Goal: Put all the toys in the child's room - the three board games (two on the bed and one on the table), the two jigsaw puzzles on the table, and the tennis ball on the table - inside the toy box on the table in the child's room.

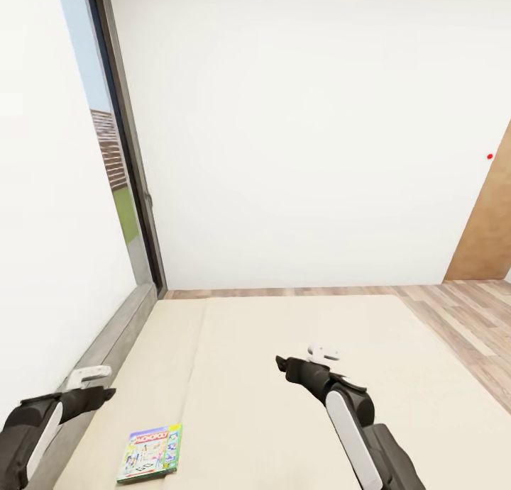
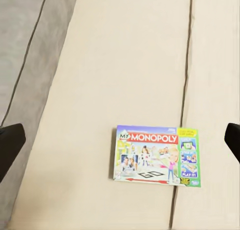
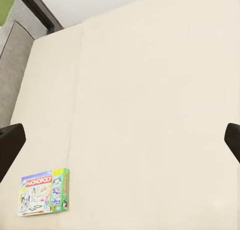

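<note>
One board game in reach: Monopoly box [image 1: 150, 452] lies flat on the bed [image 1: 284, 405], on the mattress half nearer the window, close to the seam.
Left gripper [image 2: 120, 140]: wide open, empty; hangs above the box, which sits between its fingertips.
Right gripper [image 3: 120, 140]: wide open, empty, over bare mattress, well apart from the box.
Step in hand: left-arm pickup.
Method: descend squarely, straddle the narrow width, pinch an edge; the soft surface may let the thin box slide.
</note>
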